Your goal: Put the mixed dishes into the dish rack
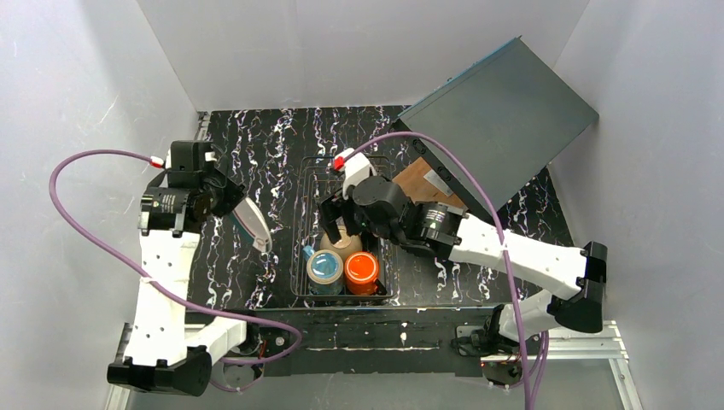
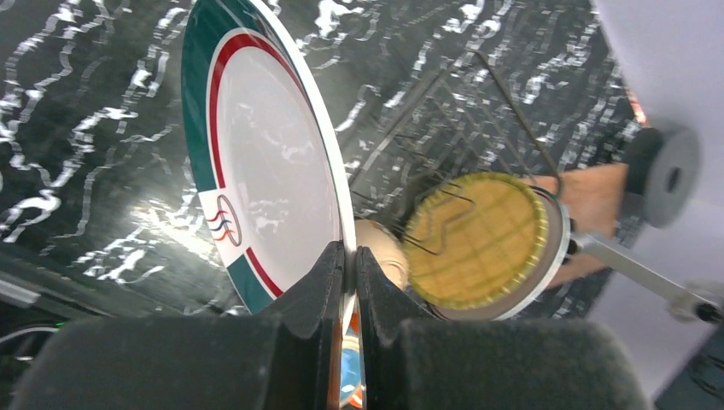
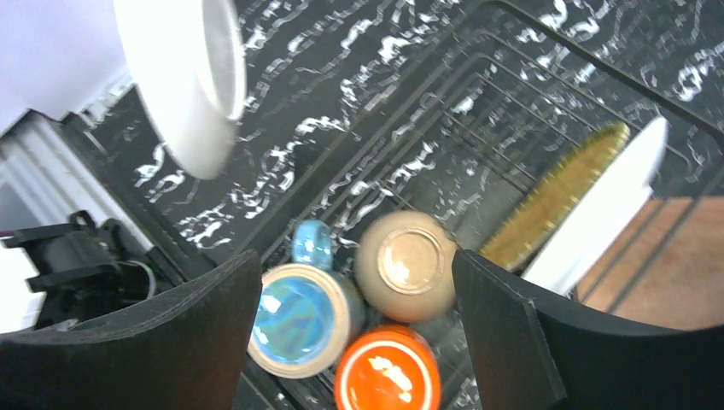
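My left gripper (image 2: 351, 256) is shut on the rim of the white plate (image 2: 265, 162), holding it on edge left of the dish rack (image 1: 300, 224). The plate's pale back shows in the right wrist view (image 3: 183, 77). My right gripper (image 3: 357, 273) hangs open over the rack's near end, holding nothing. Below it sit the blue mug (image 3: 299, 320), the orange mug (image 3: 388, 376) and the tan bowl (image 3: 405, 278), all bottom up. The yellow plate (image 2: 478, 239) stands on edge in the rack behind them.
A brown wooden board (image 1: 418, 182) lies right of the rack, under the large grey slanted panel (image 1: 499, 111). White walls close in the black marbled table (image 1: 256, 154) on three sides.
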Controlling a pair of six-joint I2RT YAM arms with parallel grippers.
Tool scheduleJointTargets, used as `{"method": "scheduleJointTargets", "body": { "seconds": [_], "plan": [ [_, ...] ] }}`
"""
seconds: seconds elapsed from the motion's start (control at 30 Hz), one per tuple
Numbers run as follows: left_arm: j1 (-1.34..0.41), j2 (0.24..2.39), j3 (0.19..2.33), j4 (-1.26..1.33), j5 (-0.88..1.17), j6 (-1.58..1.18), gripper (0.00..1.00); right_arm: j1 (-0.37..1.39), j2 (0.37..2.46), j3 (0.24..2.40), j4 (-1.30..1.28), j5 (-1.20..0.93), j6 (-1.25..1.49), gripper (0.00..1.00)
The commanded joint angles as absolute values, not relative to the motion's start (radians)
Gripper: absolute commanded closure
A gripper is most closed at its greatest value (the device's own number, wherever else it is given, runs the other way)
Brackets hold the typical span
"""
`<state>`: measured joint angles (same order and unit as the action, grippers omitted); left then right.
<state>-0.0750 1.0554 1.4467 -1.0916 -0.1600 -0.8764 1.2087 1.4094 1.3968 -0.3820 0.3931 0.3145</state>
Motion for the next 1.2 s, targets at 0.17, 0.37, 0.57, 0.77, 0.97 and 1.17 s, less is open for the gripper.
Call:
{"method": "scheduleJointTargets", "body": {
  "seconds": [0.17,0.37,0.57,0.77,0.97,1.17],
  "plan": [
    [-0.072,1.049,1.579,-1.036,0.000,-0.985,1.00,1.317,1.463,1.452,-0.156,0.389,0.167,0.10],
    [-0.072,1.048,1.580,-1.018,0.082,-1.015,1.00,1.347,1.524,1.480,-0.086,0.396,0.091,0.09],
    [-0.072,1.048,1.575,-0.996,0.160,-1.033,1.00,1.357,1.577,1.495,-0.062,0.457,0.063,0.08],
    [-0.072,1.036,1.537,-0.964,0.242,-1.094,1.00,1.374,1.611,1.491,-0.010,0.595,0.005,0.13],
    [-0.071,1.022,1.572,-0.998,0.225,-1.092,1.00,1.374,1.626,1.467,0.095,0.676,-0.043,0.24],
    [-0.072,1.018,1.573,-1.006,0.262,-1.098,1.00,1.374,1.662,1.477,0.126,0.711,-0.078,0.30]
  ]
}}
